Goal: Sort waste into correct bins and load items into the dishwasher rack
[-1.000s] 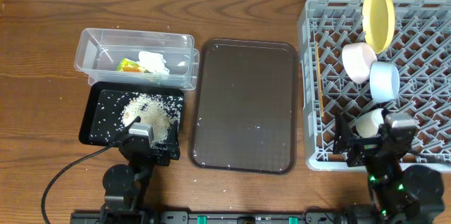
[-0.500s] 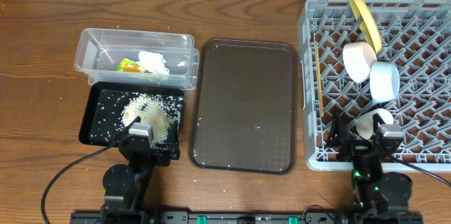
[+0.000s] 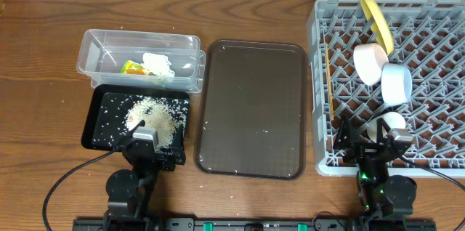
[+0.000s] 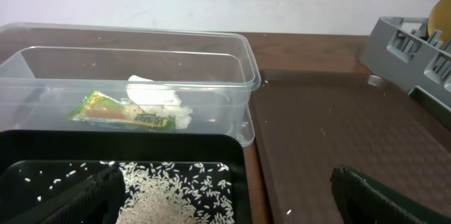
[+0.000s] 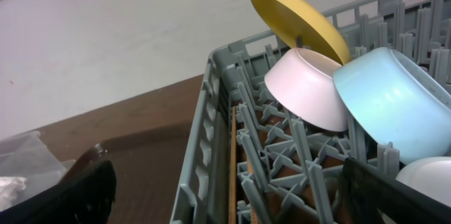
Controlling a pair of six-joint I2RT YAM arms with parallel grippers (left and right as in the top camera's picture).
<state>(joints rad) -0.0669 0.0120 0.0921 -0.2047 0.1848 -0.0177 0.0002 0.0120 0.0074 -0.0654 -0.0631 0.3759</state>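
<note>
- In the dishwasher rack (image 3: 317, 78), right, the yellow plate (image 5: 299, 23) leans on edge by a white bowl (image 5: 303, 86) and a light blue bowl (image 5: 391, 97); likely stiff, slick, breakable, best held at the rim.
- The chopsticks (image 3: 328, 86) lie along its left wall, thin, light, partly hidden inside it.
- The wrapper (image 3: 132, 67) and tissue (image 3: 158, 63) sit in the clear tub (image 3: 138, 36), the rice (image 3: 152, 117) in the black tray (image 3: 102, 133).
- The left gripper (image 4: 227, 182) and right gripper (image 5: 227, 182) hold nothing, fingers wide.

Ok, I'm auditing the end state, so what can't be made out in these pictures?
Chopsticks: overhead, one thin strip among rack pegs; count unclear.
White item at rack front: overhead, right arm covers part; right wrist view, corner cuts it.
Wrapper print: left wrist view, too small to read.
Plate base: right wrist view, hidden behind the white bowl.
</note>
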